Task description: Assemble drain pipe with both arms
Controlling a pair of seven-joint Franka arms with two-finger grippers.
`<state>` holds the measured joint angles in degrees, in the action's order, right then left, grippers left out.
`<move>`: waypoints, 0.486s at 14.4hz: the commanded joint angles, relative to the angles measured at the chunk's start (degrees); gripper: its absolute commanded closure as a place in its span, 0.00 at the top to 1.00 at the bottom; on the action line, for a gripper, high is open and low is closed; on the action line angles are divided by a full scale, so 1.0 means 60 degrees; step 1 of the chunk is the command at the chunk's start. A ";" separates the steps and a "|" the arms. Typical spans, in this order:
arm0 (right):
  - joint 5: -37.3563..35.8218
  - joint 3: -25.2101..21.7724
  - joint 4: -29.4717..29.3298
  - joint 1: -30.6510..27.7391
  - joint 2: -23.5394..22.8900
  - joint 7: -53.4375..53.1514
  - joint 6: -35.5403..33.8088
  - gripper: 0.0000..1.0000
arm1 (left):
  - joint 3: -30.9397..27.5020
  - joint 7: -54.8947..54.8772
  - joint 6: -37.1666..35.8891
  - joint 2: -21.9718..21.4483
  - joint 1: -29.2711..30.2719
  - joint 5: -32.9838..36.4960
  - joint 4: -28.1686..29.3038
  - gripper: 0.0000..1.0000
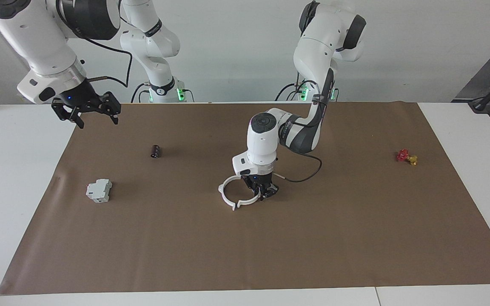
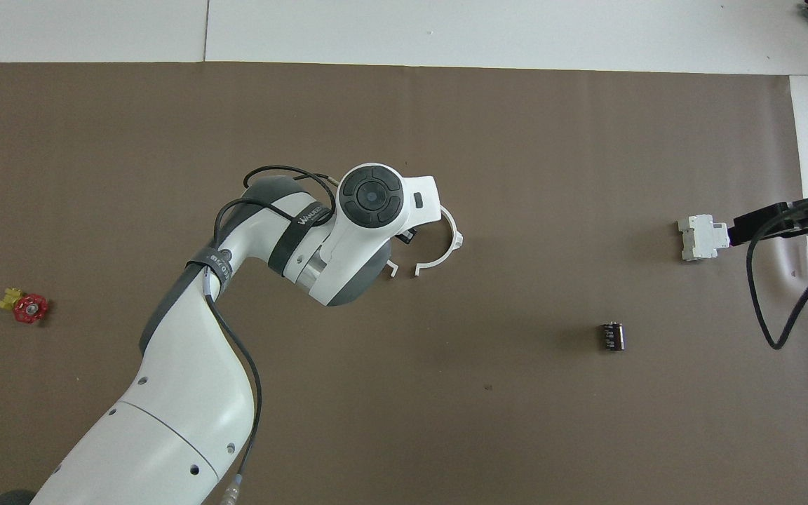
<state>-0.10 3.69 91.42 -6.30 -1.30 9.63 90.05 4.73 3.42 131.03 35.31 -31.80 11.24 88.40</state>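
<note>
The drain pipe (image 1: 233, 194) lies in the middle of the brown mat as two thin white half-ring arcs. In the overhead view one arc (image 2: 452, 242) shows whole. Only an end tab (image 2: 391, 268) of the other arc shows from under the left arm's wrist, with a small gap between the two arc ends. My left gripper (image 1: 263, 190) is down at the ring's edge toward the left arm's end and shut on that hidden arc. My right gripper (image 1: 96, 118) is open and empty, raised over the mat's edge at the right arm's end, and waits.
A grey-white blocky box (image 1: 99, 190) sits near the right arm's end of the mat, and a small black cylinder (image 1: 155, 151) lies nearer to the robots than it. A red and yellow valve (image 1: 406, 157) lies toward the left arm's end.
</note>
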 commanded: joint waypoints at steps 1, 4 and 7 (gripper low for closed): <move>0.0221 0.0001 0.0100 -0.0049 0.0129 0.0315 0.0079 1.00 | -0.0129 0.0191 -0.0100 0.0267 -0.0149 0.0309 -0.0392 0.00; 0.0221 0.0015 0.0115 -0.0035 0.0143 0.0315 0.0050 1.00 | -0.0143 0.0191 -0.0085 0.0325 -0.0149 0.0309 -0.0523 0.00; 0.0221 0.0015 0.0115 -0.0034 0.0144 0.0314 0.0035 1.00 | -0.0143 0.0176 0.0003 0.0369 -0.0149 0.0367 -0.0568 0.00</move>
<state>-0.10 3.73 91.42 -6.21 -1.27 9.63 90.05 4.71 3.42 131.06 35.72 -31.82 11.81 87.48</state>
